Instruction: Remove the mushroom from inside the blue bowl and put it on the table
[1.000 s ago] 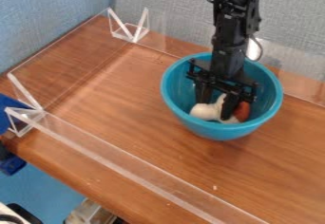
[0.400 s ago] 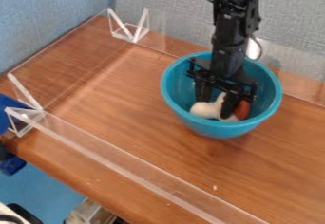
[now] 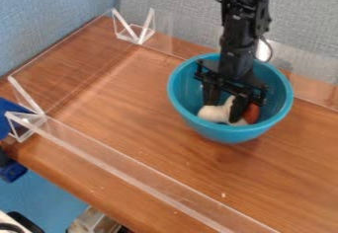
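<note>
The blue bowl (image 3: 222,134) stands on the table (image 3: 119,99) toward the right. The mushroom (image 3: 211,112) lies on its side inside it, cream stem to the left, reddish-brown cap under one finger. My gripper (image 3: 238,107) reaches straight down into the bowl from the black arm above. Its dark fingers (image 3: 227,103) are spread apart, one by the mushroom's cap end and the other to the left above the stem, low near the bowl's bottom. The far part of the cap is hidden behind that finger.
Low clear acrylic strips (image 3: 99,156) border the table at the front and left. Triangular brackets stand at the back (image 3: 132,25) and at the left edge (image 3: 24,118). Bare wood stretches left and in front of the bowl. A blue cloth backdrop hangs behind.
</note>
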`<state>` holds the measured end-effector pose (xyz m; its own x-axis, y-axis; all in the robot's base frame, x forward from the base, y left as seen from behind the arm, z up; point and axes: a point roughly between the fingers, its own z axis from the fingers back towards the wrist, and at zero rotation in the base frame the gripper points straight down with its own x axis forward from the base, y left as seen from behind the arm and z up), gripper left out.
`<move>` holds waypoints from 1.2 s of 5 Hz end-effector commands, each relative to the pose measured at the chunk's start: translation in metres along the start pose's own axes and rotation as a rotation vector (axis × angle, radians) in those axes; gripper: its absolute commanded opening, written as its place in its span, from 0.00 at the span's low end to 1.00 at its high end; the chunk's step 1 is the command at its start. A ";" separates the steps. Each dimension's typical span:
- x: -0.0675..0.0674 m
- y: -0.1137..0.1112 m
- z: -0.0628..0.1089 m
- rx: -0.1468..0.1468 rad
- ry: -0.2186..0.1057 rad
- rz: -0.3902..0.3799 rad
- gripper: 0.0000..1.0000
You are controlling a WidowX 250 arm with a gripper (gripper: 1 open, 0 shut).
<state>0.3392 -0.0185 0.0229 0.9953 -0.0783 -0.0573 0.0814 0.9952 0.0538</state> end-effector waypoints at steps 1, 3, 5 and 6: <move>-0.023 0.022 -0.045 0.028 0.103 0.019 0.00; -0.025 0.023 -0.043 0.027 0.103 0.013 0.00; -0.027 0.025 -0.041 0.027 0.101 0.007 0.00; -0.028 0.026 -0.037 0.026 0.092 0.003 0.00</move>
<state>0.3375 -0.0186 0.0220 0.9948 -0.0936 -0.0412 0.0957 0.9940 0.0523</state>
